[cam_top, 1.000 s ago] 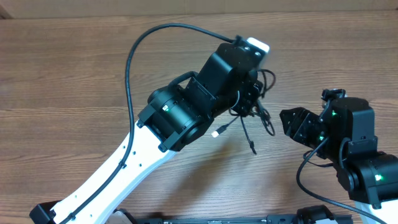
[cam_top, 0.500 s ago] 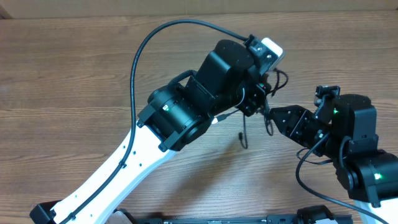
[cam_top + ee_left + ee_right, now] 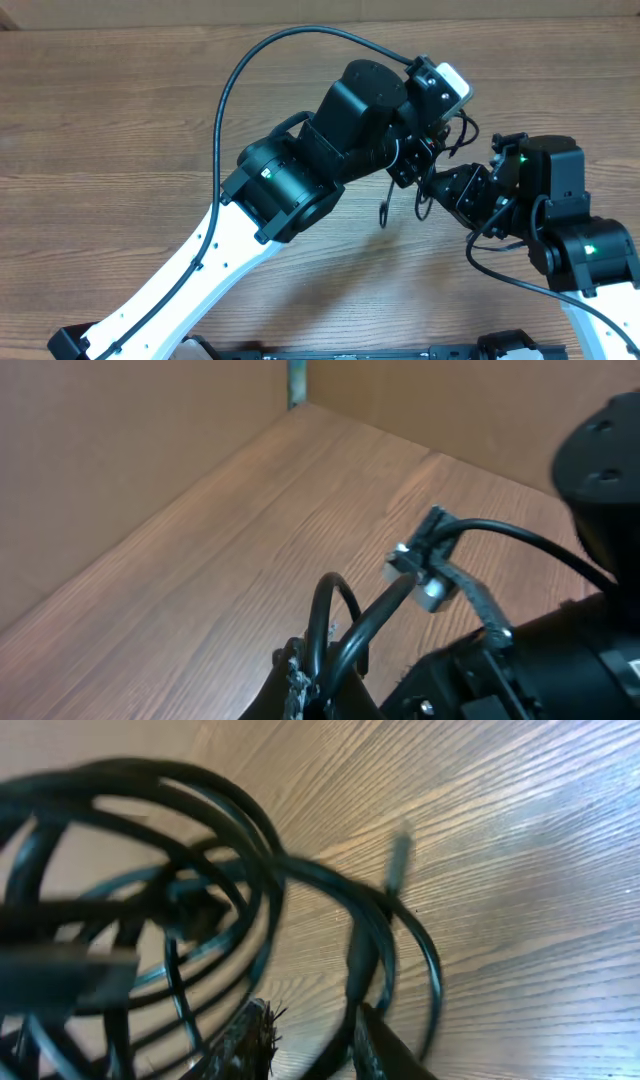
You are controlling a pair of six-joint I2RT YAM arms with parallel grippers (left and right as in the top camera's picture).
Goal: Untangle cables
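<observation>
Clamping the cables [image 3: 386,208] in the left gripper [image 3: 412,170], jaws fully closed on the bundle, above the wooden table [image 3: 120,120]. Dangling loose ends below the looped tangle. Reaching in with the right gripper [image 3: 440,185], just beside the left one. Standing narrowly parted: fingers [image 3: 248,1038] apart, one black strand running between them. Touching or not, cannot tell.

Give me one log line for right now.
left hand: shut on cables, held above table | right hand: open around one strand | cables: tangled
</observation>
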